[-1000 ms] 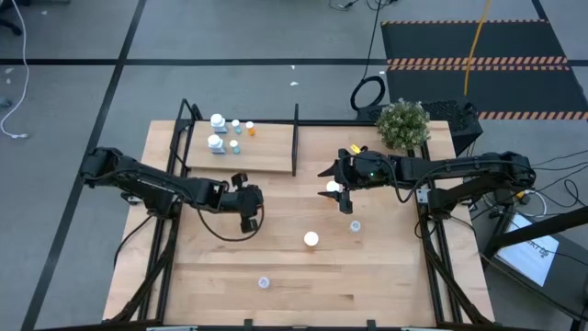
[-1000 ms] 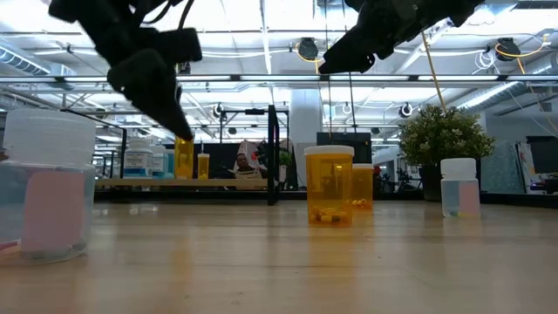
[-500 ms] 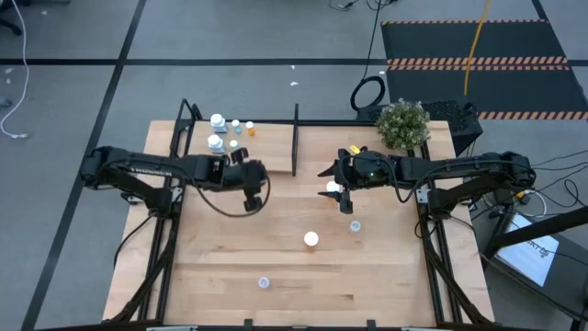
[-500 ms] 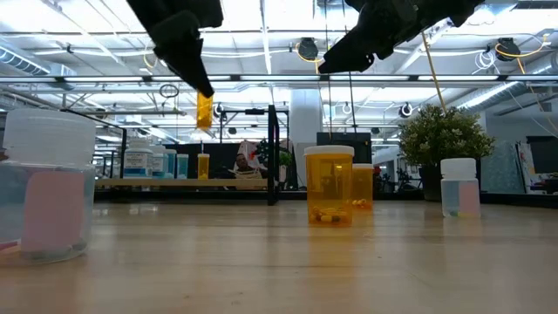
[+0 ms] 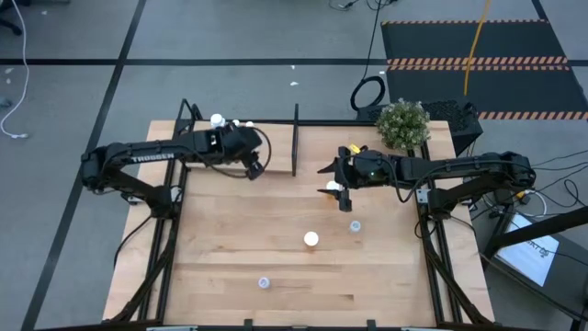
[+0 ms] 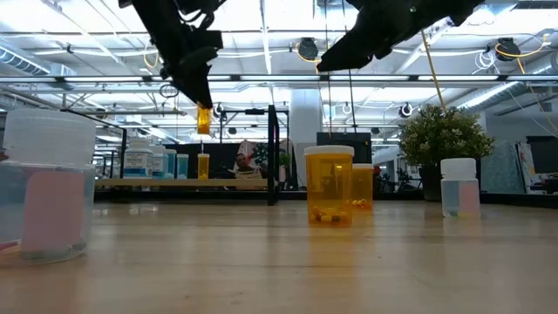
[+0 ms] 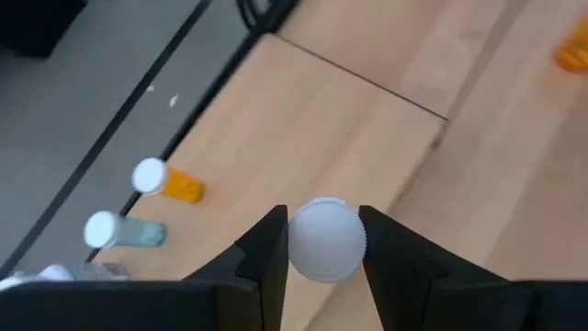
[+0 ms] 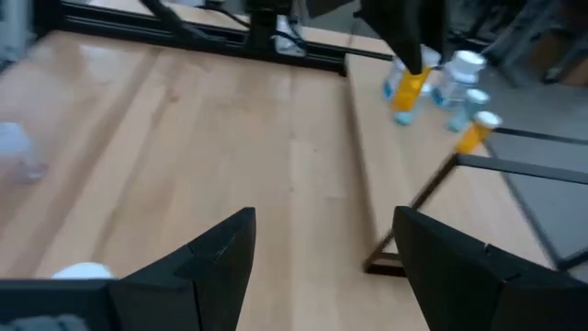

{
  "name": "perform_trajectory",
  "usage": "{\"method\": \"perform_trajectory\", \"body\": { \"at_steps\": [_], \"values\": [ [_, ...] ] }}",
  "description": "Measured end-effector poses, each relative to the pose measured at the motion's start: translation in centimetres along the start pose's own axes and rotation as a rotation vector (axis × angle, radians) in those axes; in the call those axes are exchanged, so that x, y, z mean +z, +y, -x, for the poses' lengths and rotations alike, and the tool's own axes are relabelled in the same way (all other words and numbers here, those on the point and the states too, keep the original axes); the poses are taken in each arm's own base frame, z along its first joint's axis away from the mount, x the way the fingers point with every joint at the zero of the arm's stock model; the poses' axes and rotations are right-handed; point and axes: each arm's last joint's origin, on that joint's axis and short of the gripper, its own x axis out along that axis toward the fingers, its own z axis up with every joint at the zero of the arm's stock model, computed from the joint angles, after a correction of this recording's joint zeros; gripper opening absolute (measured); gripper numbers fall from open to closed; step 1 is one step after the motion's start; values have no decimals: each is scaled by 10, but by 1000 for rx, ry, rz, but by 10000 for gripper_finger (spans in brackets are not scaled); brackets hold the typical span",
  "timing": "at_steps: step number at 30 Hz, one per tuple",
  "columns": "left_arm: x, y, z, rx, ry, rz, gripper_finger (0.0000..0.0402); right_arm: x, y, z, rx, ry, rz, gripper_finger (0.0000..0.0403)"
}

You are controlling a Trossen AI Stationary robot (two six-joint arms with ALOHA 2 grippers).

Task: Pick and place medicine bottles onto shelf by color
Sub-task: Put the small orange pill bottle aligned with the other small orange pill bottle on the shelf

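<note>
My left gripper (image 5: 254, 167) is shut on an orange medicine bottle (image 6: 203, 119) with a white cap and holds it in the air above the shelf (image 5: 276, 152), near the black divider (image 5: 295, 138). Several white, blue and orange bottles (image 5: 220, 121) stand on their bases at the shelf's far left. My right gripper (image 5: 333, 179) hangs open above the table's right half, over a white-capped bottle (image 5: 333, 188). More bottles stand on the table: an orange one (image 5: 311, 239) and two pale blue ones (image 5: 355, 225), (image 5: 264, 282). My left gripper pinches the orange bottle's white cap (image 7: 326, 241) between its two fingers. The fingers slant down from the table's left. The orange body (image 8: 404, 85) hangs below the fingertips, a little tilted, clear of the shelf.
A potted plant (image 5: 402, 124) stands at the table's far right corner, with an orange bottle (image 5: 354, 149) near it. In the low view a pale blue bottle (image 6: 48, 187) stands close at the left, with an orange one (image 6: 330, 185) in the middle.
My left gripper has swung from the middle of the table toward the far edge and up, carrying the orange bottle. The bottle now hangs higher, over the shelf's right part. My right gripper has kept still.
</note>
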Motion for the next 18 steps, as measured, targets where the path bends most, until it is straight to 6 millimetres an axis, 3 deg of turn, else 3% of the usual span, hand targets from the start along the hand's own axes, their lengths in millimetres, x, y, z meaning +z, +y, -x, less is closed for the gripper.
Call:
{"method": "perform_trajectory", "body": {
  "at_steps": [8,18],
  "values": [
    [-13,27,-26,73,29,146,124,-1,-4,0,-44,6,7,253],
    [-34,41,-52,106,4,233,124,-1,-4,0,-45,6,15,253]
  ]
}}
